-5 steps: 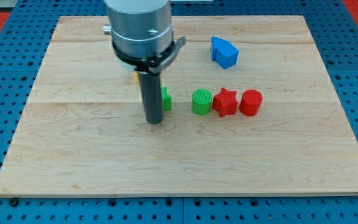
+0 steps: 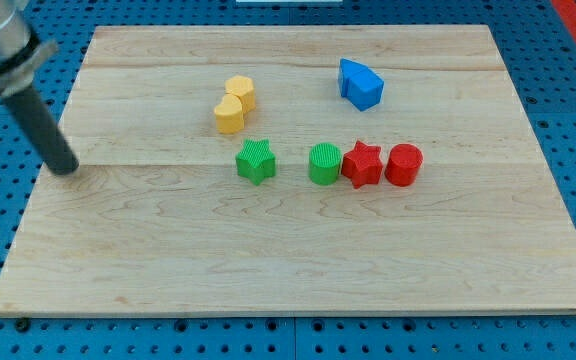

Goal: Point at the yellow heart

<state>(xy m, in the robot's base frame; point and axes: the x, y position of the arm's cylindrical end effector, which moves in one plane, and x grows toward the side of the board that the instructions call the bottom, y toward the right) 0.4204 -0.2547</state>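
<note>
Two yellow blocks touch at the view's upper middle: the lower one looks like the yellow heart, the upper one is a small rounded piece. My tip rests on the board far to the view's left, well apart from the yellow blocks and from every other block. The dark rod rises from it toward the view's top left corner.
A green star, a green cylinder, a red star and a red cylinder stand in a row across the middle. A blue block lies at the upper right. The wooden board has blue pegboard around it.
My tip has swept from just left of the green star far to the view's left. The yellow blocks and the green star, hidden by the arm before, now show in full.
</note>
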